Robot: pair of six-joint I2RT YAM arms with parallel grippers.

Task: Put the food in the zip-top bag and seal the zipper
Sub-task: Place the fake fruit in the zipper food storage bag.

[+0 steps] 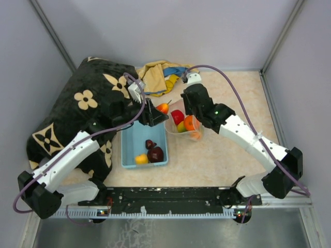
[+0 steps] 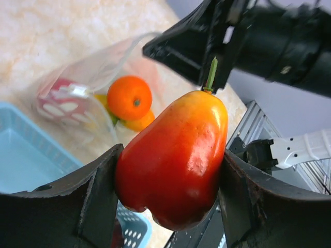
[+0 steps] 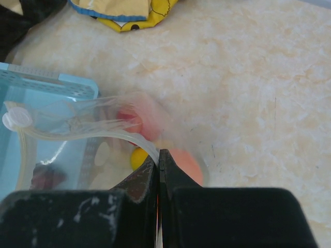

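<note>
Left arm reaches forward over the basket (image 1: 129,151). The left tool (image 2: 170,173) is clamped on a red-orange fruit (image 2: 173,157) with a green stem, one pad against each flank, holding it above the tabletop (image 1: 232,155) close to the bag's mouth. Right arm bends in from the right. The right tool (image 3: 159,159) has its fingers pressed together on the zipper (image 3: 77,137), pinching the rim of the bag (image 1: 187,129) and holding it up.

The bag is clear and crinkled and sits just right of the basket. It holds a red fruit (image 1: 177,116), an orange one (image 1: 190,122) and a yellow-green one (image 1: 181,127), with another orange piece lower down. The light-blue basket holds a yellow-orange fruit (image 1: 141,159) and two maroon fruits (image 1: 155,154).

The tabletop is beige and marbled. A black cloth (image 1: 88,98) with cream flowers is heaped at the left. A yellow-and-blue cloth (image 1: 158,75) lies at the back. Plain grey walls enclose the cell.
</note>
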